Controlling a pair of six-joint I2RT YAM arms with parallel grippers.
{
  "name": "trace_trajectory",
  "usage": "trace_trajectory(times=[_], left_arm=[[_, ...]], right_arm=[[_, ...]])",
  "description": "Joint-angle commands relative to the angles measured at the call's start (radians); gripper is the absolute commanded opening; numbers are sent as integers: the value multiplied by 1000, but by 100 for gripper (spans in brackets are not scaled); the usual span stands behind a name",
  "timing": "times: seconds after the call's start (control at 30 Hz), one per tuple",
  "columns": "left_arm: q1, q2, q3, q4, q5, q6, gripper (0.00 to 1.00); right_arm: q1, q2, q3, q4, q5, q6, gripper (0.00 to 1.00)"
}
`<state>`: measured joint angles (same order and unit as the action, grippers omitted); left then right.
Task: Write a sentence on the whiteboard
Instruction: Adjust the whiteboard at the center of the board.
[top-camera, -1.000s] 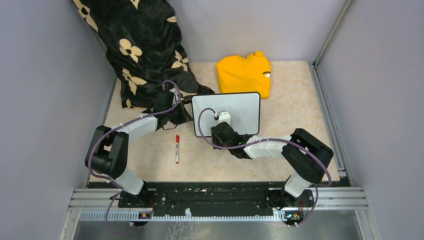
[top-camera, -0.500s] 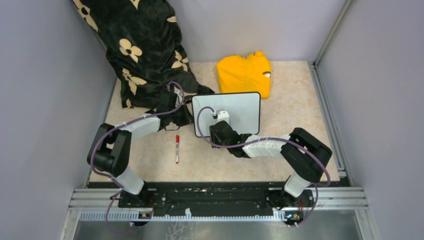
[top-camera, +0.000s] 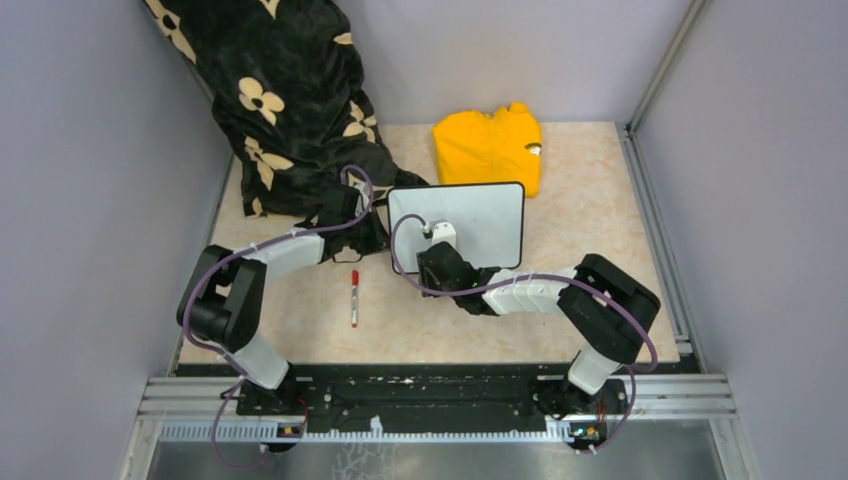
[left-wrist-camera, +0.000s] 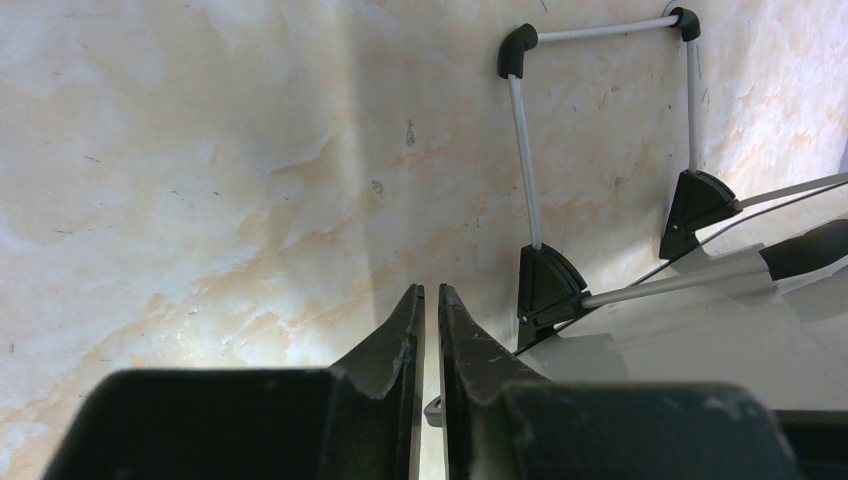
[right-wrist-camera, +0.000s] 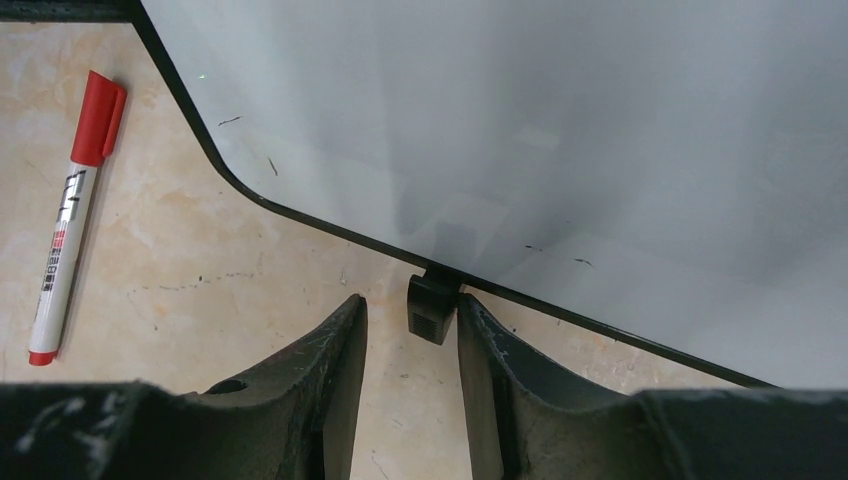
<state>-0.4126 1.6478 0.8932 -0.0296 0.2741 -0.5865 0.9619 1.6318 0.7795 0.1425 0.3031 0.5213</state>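
The whiteboard (top-camera: 475, 212) stands propped on its wire stand (left-wrist-camera: 527, 160) in the middle of the table. Its face (right-wrist-camera: 550, 120) is blank; no sentence shows on it. At the board's left edge my left gripper (top-camera: 374, 233) has its jaws almost together (left-wrist-camera: 431, 292). My right gripper (top-camera: 437, 262) is at the board's lower edge, open (right-wrist-camera: 410, 300), and a black foot (right-wrist-camera: 432, 308) of the board sits between the fingertips, against the right one. A red-capped marker (top-camera: 353, 297) (right-wrist-camera: 70, 215) lies flat left of the board.
A black cloth with cream flowers (top-camera: 290, 100) hangs down at the back left, onto the table behind my left arm. A yellow garment (top-camera: 490, 148) lies folded just behind the board. Grey walls close in both sides and the back.
My left gripper has moved right to the board's left edge and narrowed its jaws. The whiteboard has shifted slightly right. The right arm has barely moved.
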Motion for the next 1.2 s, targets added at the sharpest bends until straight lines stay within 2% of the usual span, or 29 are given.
trace_trajectory(times=[0.0,0.2,0.6,0.9,1.0,1.17], left_arm=[[-11,3,0,19,13,2,14],[-10,10,-6,20,11,-5,13],[-35,24,-8,21,12,-4,10],[-41,20,-7,13,0,1,9],[-41,0,-3,-17,-54,2,18],[-40,-44,1,-58,-161,0,49]], right_arm=[[13,6,47,31,16,11,38],[14,11,45,30,34,17,37],[19,26,52,40,4,13,26],[21,25,54,29,17,13,26],[21,12,49,12,37,19,30],[21,-24,27,2,53,20,40]])
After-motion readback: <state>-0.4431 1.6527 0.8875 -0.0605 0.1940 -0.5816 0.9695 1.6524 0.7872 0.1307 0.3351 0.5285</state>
